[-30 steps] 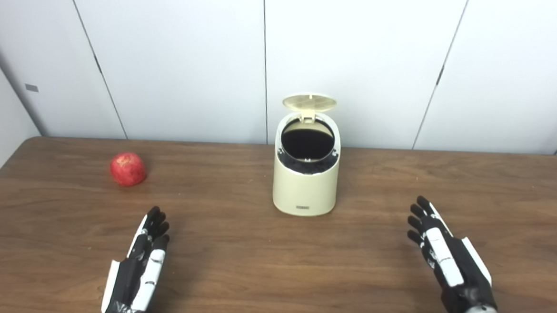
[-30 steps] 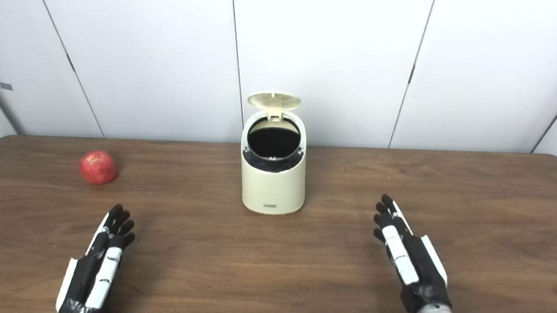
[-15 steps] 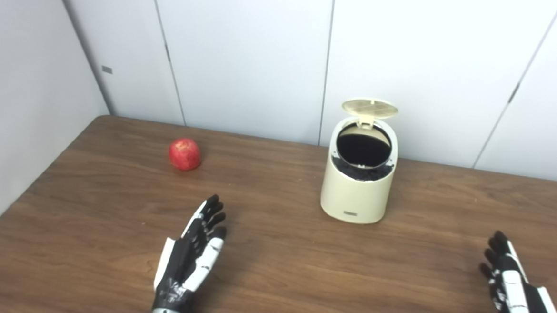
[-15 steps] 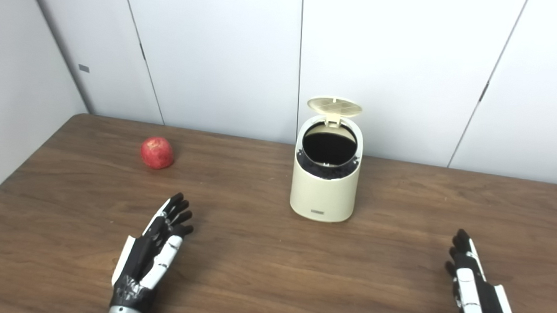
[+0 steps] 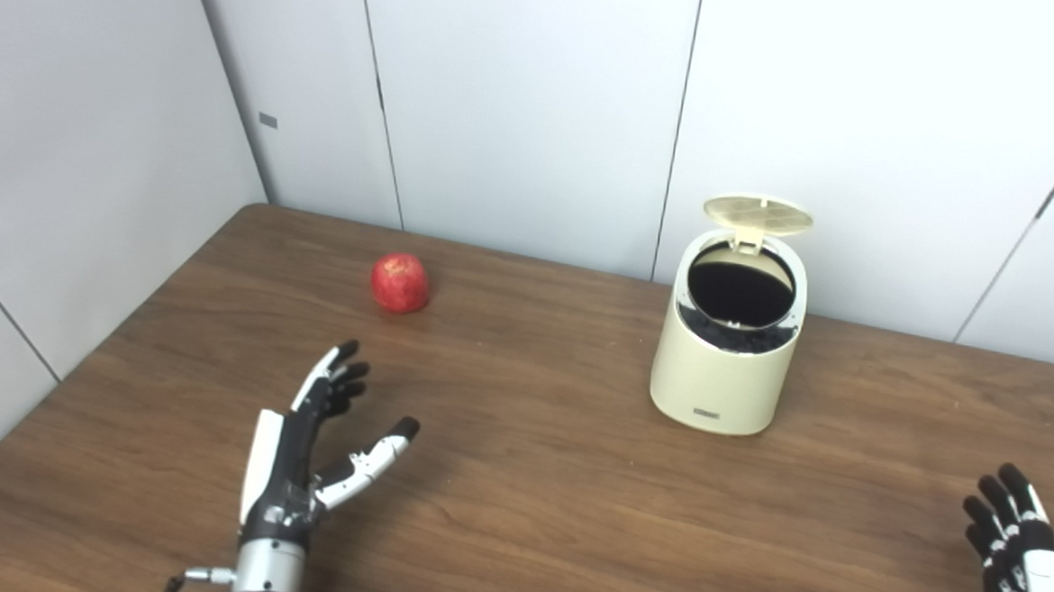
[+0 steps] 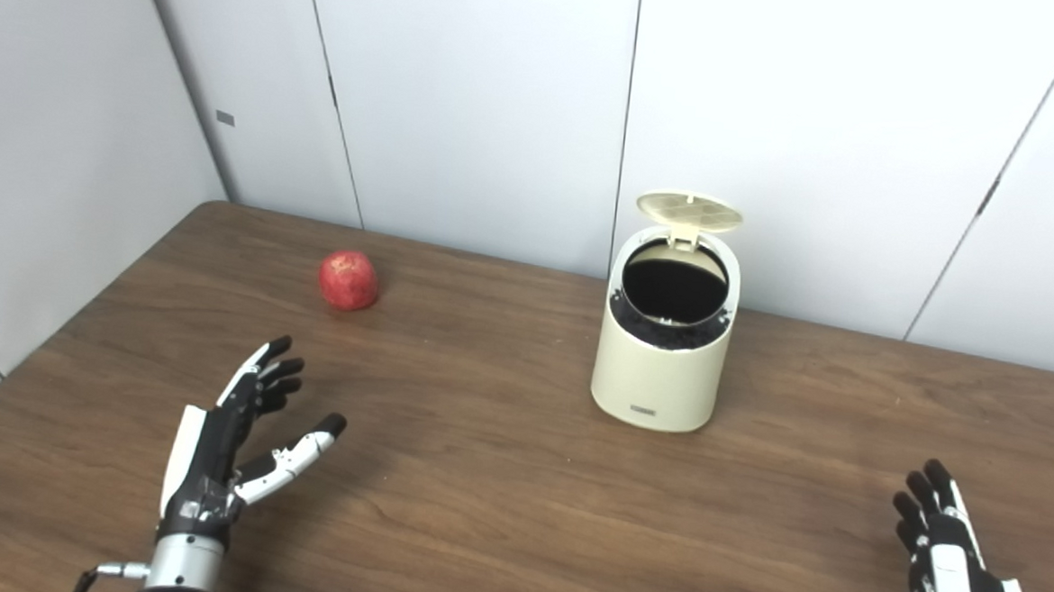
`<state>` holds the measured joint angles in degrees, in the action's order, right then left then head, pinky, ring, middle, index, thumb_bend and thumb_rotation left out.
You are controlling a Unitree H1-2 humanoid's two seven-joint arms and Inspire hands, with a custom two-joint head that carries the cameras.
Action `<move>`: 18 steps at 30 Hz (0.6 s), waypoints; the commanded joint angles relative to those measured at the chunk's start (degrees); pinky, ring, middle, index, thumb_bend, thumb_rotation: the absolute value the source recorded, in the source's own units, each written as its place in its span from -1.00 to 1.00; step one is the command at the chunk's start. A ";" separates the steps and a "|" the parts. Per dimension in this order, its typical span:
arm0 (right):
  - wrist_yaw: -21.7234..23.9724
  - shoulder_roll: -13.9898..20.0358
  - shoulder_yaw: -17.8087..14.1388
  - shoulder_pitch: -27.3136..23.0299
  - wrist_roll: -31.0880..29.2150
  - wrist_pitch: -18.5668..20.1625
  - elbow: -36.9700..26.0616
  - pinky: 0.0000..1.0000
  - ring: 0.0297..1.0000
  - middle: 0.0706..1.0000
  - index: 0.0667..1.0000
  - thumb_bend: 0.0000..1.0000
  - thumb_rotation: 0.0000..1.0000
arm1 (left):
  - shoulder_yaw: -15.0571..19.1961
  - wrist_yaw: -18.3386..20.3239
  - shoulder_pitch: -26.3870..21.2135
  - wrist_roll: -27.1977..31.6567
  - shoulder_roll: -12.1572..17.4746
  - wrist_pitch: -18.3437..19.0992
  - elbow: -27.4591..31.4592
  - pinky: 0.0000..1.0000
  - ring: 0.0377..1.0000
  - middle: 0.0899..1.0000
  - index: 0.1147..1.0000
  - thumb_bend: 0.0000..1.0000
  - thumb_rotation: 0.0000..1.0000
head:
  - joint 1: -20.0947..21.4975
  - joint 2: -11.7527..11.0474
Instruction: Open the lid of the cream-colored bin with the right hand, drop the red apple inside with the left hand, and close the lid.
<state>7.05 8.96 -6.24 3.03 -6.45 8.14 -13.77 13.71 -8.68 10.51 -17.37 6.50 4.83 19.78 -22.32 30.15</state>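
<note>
The cream-colored bin (image 5: 726, 370) stands toward the back of the wooden table (image 5: 516, 512), its round lid (image 5: 758, 213) tipped up and its dark inside showing. A red apple (image 5: 400, 282) lies at the back left, well apart from the bin. My left hand (image 5: 307, 447) hovers low over the table in front of the apple, open, fingers up and thumb spread to the right. My right hand (image 5: 1018, 561) is open at the bottom right corner, partly cut off by the frame.
White wall panels run behind the table and along its left side. The table's left edge slants close to my left hand.
The camera has turned left, so the whole scene sits further right. My left hand has moved lower and forward toward the apple and spread its thumb. My right hand has barely moved and only looks nearer the bottom corner.
</note>
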 commanded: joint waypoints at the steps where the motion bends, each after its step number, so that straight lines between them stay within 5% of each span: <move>1: 0.12 0.59 -0.09 -1.29 -0.28 -2.37 -1.58 0.94 0.90 0.92 0.94 0.20 0.86 | 1.34 -0.17 -3.90 -2.50 4.04 1.18 0.30 0.48 0.62 0.70 0.83 0.56 -0.51 | -0.10 -0.06; 9: 0.16 0.99 0.62 -1.06 0.90 -2.38 -2.34 0.87 0.86 0.90 0.95 0.19 0.93 | 2.22 0.37 -13.25 -5.10 12.22 7.00 -7.08 0.22 0.55 0.73 0.80 0.70 -0.55 | -0.26 -0.19; 18: -0.28 0.54 1.21 -0.68 1.98 -1.29 -3.30 0.89 0.89 0.91 0.95 0.21 0.93 | -2.44 1.76 -23.79 -6.76 16.64 9.41 -20.39 0.32 0.59 0.75 0.80 0.76 -0.60 | 0.84 -0.07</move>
<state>6.96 9.14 -5.08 3.11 -4.64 8.33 -14.60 11.91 -6.34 -10.54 -22.62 21.52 14.52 -0.14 -21.45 30.06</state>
